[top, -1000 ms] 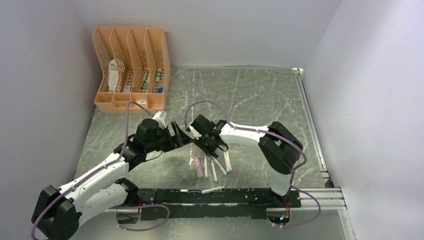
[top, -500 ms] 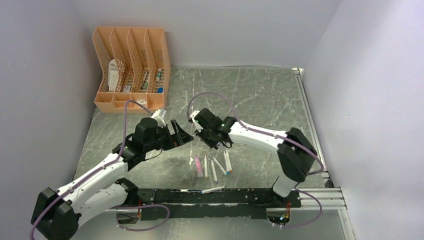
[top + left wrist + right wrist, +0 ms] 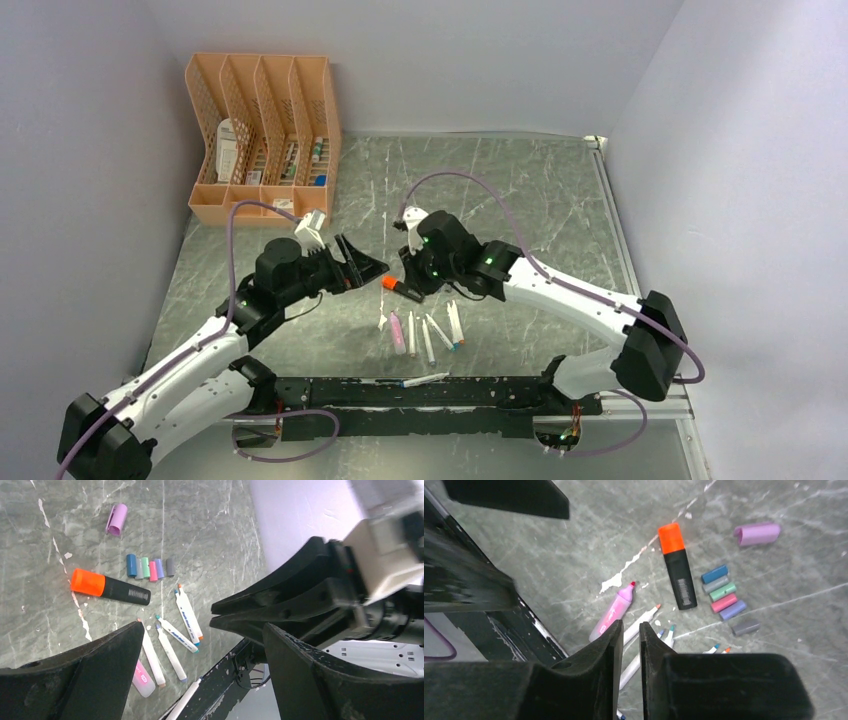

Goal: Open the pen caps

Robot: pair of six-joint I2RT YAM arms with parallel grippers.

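We log an orange-capped highlighter [image 3: 110,587]; loose pen caps [image 3: 150,568] lie just beside it, purple cap [image 3: 116,519] farther off, white pens [image 3: 182,617] near.

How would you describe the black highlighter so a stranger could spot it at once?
On the grey marble table, look in the middle, where loose pens lie scattered. Beside the row of small coloured caps lies the highlighter: the only thick, black-bodied marker, with a bright orange cap on one end.
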